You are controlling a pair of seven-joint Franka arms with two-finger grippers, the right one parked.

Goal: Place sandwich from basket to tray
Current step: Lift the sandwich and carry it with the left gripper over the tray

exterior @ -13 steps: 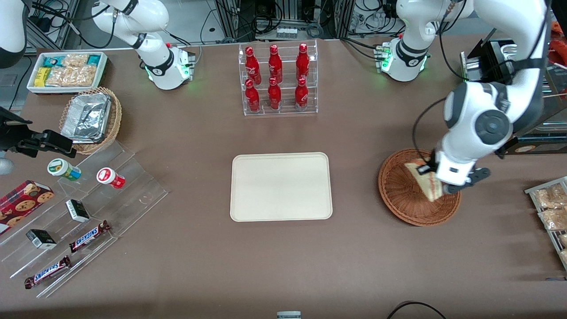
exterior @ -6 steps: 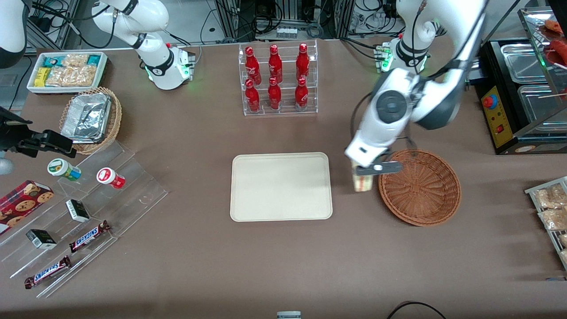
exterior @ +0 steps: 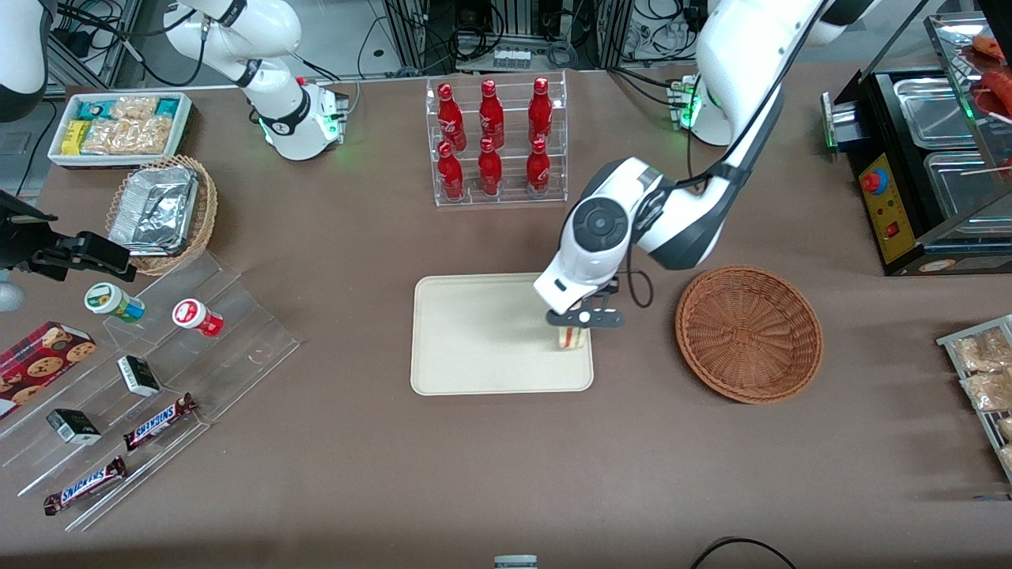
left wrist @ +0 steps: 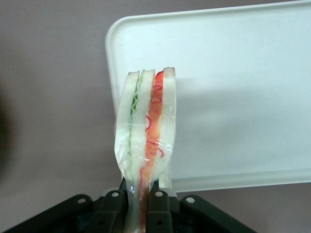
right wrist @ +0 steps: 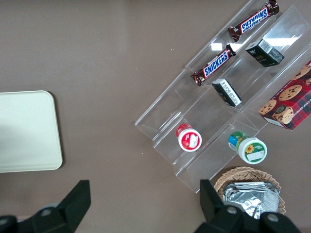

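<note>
Table: Snickers bars point(exterior: 160, 421) | gripper point(exterior: 575, 325) grips sandwich point(exterior: 571, 338) over tray point(exterior: 474, 332)

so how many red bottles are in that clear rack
6 bottles in the clear rack: three on the upper step, three on the lower step nearer the camera. None look hidden. The gripper holds the sandwich over the tray.
</note>
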